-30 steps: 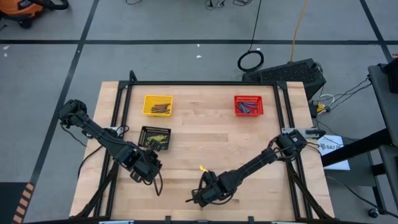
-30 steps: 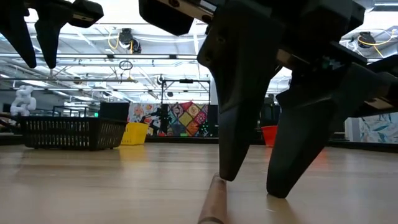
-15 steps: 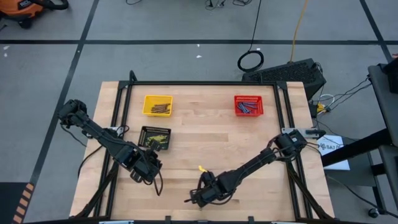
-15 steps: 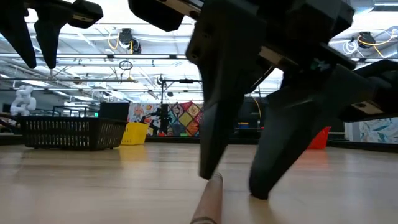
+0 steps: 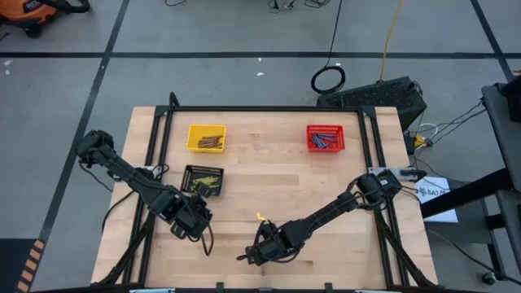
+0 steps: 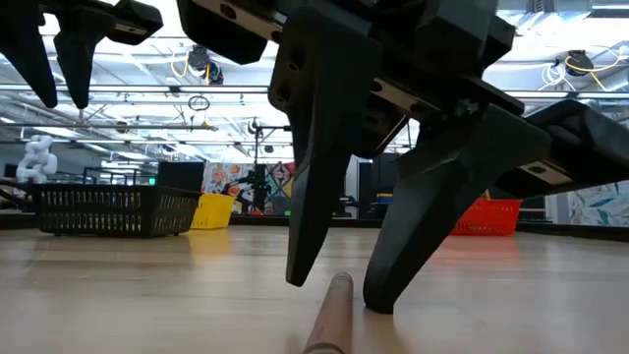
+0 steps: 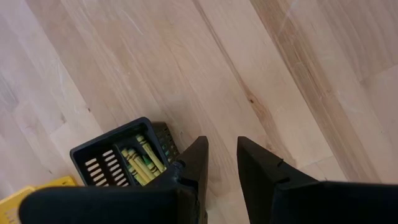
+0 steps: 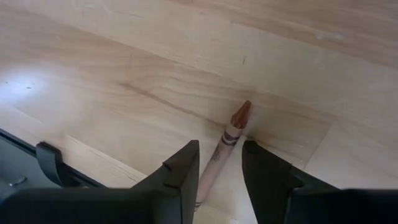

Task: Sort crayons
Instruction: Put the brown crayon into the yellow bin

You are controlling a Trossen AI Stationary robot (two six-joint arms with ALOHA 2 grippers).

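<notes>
Lying flat near the front edge of the table [image 5: 269,171], a brown crayon [image 8: 224,144] sits on bare wood with its tip pointing away from the right gripper [image 8: 219,163]. That gripper is right down over it, fingers spread with one on each side, and from the low view the tips look just off the wood and not squeezing it yet.

The rest of the crayons are already in baskets: brown ones in the yellow basket [image 5: 206,137] toward the back left corner, blue-grey ones in the red basket [image 5: 326,137] toward the back right corner, and yellow-green ones in the black basket [image 5: 203,180] on the left side. The left gripper [image 7: 221,163] hangs just in front of that black basket, fingers slightly apart, holding nothing.
</notes>
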